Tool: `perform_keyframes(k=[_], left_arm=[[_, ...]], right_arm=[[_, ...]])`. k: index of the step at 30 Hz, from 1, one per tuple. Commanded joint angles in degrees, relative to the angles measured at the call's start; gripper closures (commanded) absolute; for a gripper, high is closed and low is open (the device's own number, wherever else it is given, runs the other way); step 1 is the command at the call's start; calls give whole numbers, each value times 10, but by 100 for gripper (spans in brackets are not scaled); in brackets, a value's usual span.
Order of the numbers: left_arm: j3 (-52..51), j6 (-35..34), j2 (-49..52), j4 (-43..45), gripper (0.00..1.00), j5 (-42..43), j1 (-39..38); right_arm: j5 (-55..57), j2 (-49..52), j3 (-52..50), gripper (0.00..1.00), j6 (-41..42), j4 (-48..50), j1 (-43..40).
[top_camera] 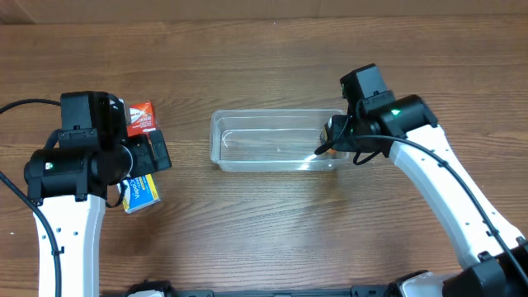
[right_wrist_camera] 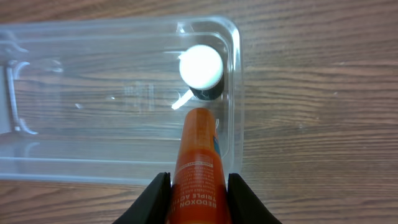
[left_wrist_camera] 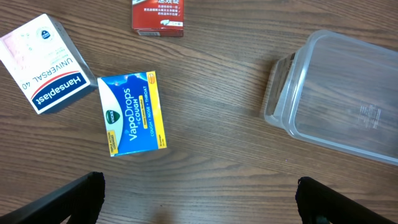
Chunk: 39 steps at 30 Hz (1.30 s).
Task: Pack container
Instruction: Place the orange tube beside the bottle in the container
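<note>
The clear plastic container (top_camera: 276, 140) lies mid-table; it also shows in the left wrist view (left_wrist_camera: 336, 99) and the right wrist view (right_wrist_camera: 118, 93). My right gripper (right_wrist_camera: 199, 199) is shut on an orange Redoxon tube (right_wrist_camera: 198, 168) and holds it over the container's right end (top_camera: 330, 140). A dark bottle with a white cap (right_wrist_camera: 201, 66) stands inside the container. My left gripper (left_wrist_camera: 199, 202) is open and empty over bare wood, near a blue VapoDrops box (left_wrist_camera: 132, 113).
A white Hansaplast box (left_wrist_camera: 43, 65) and a red box (left_wrist_camera: 158, 15) lie left of the container. In the overhead view the red box (top_camera: 140, 118) and blue box (top_camera: 142, 191) sit by my left arm.
</note>
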Motion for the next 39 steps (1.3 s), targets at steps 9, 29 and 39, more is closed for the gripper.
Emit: perform_keyframes(k=[9, 29, 39], left_arm=[[12, 2, 0, -1, 0, -4, -4], [12, 2, 0, -1, 0, -4, -4], [12, 5, 0, 11, 0, -4, -4]], right_arm=[[5, 40, -41, 74, 6, 44, 2], [5, -18, 105, 30, -51, 2, 2], [-68, -80, 141, 0, -36, -83, -261]])
